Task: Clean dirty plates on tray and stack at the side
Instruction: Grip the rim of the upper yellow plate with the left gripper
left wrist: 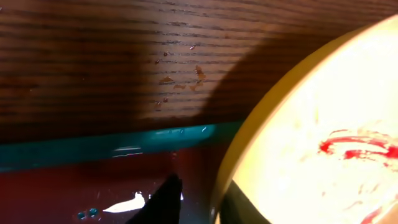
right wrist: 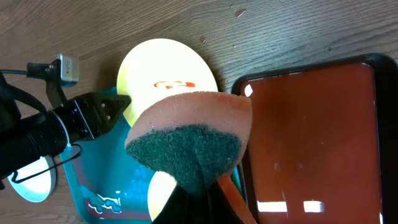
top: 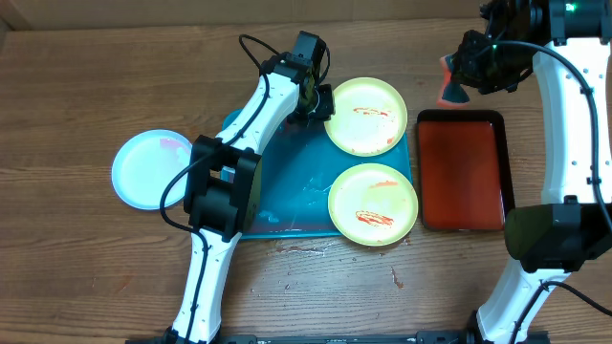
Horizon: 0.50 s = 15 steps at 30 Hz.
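Observation:
Two yellow-green plates smeared with red sauce lie on the turquoise tray (top: 287,182): the far plate (top: 363,116) and the near plate (top: 373,204). A pale blue-white plate (top: 151,169) lies on the table left of the tray. My left gripper (top: 320,103) is open at the far plate's left rim. In the left wrist view its fingers (left wrist: 202,200) straddle the rim of that plate (left wrist: 323,137), above the wet tray (left wrist: 93,149). My right gripper (top: 457,86) is shut on an orange sponge with a green scouring pad (right wrist: 186,137) and holds it high over the red tray's far edge.
A smaller red, black-rimmed tray (top: 461,170) sits right of the turquoise tray, also in the right wrist view (right wrist: 311,124). Drops and red smears mark the wood in front of the turquoise tray (top: 316,250).

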### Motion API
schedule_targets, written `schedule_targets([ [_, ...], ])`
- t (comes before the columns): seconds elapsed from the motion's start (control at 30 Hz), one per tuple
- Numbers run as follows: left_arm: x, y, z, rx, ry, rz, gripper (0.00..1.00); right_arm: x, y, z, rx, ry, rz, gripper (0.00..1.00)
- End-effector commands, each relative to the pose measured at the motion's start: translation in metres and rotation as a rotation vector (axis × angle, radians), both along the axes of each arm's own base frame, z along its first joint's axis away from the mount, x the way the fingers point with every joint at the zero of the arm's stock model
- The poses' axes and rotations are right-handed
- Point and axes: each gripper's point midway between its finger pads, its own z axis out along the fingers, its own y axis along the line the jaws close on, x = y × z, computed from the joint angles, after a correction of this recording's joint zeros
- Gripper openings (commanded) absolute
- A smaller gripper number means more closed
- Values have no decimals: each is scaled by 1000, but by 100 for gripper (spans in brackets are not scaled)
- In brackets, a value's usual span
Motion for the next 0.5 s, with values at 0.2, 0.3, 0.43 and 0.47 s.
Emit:
schedule_targets([
  [0.2, 9, 4, 3, 41, -45, -25, 4, -3, -2, 22, -8, -61, -5, 4],
  [0.3, 5, 10, 6, 62, -43, -75, 4, -4, -2, 22, -8, -60, -5, 4],
  [0.43, -9, 35, 11, 154, -9, -162, 4, -4, -2, 22, -8, -58, -5, 4],
  [0.47, -13, 43, 12, 187, 5, -174, 4, -4, -2, 22, -8, -57, -5, 4],
])
